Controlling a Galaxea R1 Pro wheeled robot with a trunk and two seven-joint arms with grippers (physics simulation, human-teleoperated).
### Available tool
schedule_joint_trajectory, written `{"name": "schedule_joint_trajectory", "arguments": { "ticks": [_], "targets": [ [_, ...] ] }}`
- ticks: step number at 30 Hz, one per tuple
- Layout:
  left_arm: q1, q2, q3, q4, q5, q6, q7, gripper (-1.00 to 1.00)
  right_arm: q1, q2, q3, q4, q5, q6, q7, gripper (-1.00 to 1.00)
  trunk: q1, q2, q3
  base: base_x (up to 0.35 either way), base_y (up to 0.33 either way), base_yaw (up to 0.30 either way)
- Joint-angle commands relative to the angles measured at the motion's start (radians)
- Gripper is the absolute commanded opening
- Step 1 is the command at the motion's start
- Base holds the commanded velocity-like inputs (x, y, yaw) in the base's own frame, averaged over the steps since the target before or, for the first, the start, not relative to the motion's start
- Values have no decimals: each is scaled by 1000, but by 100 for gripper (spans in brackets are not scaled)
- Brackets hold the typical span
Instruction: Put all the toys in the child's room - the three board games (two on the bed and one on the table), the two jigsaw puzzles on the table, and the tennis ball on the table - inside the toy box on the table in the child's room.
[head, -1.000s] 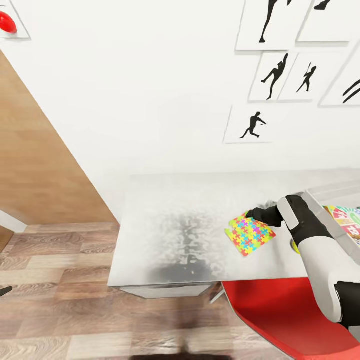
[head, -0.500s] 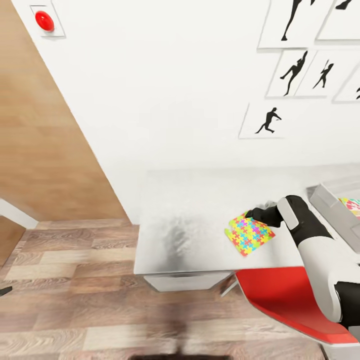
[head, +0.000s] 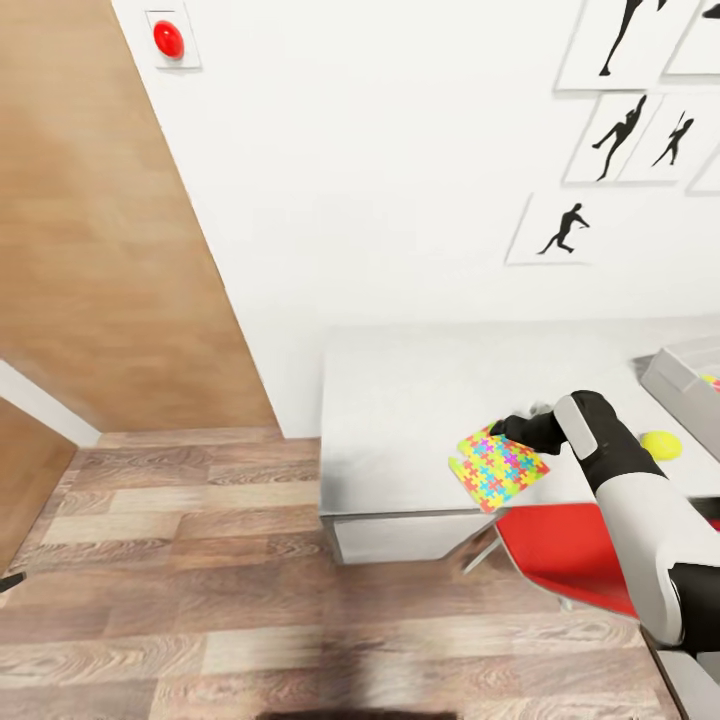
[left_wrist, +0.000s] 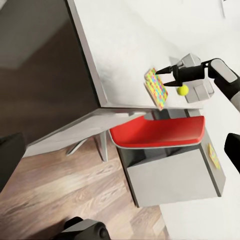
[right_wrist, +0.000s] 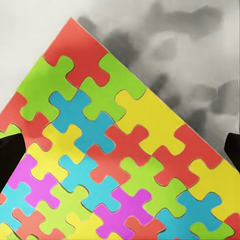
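One puzzle (head: 498, 467) is hanging pinched in the right gripper (head: 508, 430), lifted over the table's (head: 420, 400) near edge above a red chair (head: 560, 555). Farther along, the ball (head: 661, 445) is lying beside the toy box (head: 680, 385). Judging by this, the carry is underway; next the arm needs swinging toward the box before releasing.

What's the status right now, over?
Right tool shut on puzzle, held off the table. Ball on the table beside the toy box. Red chair below. Left tool state unclear.
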Motion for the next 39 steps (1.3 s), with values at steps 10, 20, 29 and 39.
{"name": "schedule_joint_trajectory", "arguments": {
  "ticks": [10,20,29,39],
  "targets": [
    [0,1,-1,0,3,11,-2,100,0,-1,1,3,-14,3,-9,100,1,-1,-2,-138,71,0],
    [0,1,-1,0,4,12,-2,100,0,0,0,3,-14,3,-9,100,1,-1,-2,-97,11,0],
    [0,1,-1,0,4,12,-2,100,0,1,-1,-1,-15,3,-9,100,1,-1,1,-7,1,-28],
    [1,1,-1,0,4,12,-2,100,0,0,-8,-107,-28,16,-9,100,1,-1,13,0,0,-152]
  ]
}}
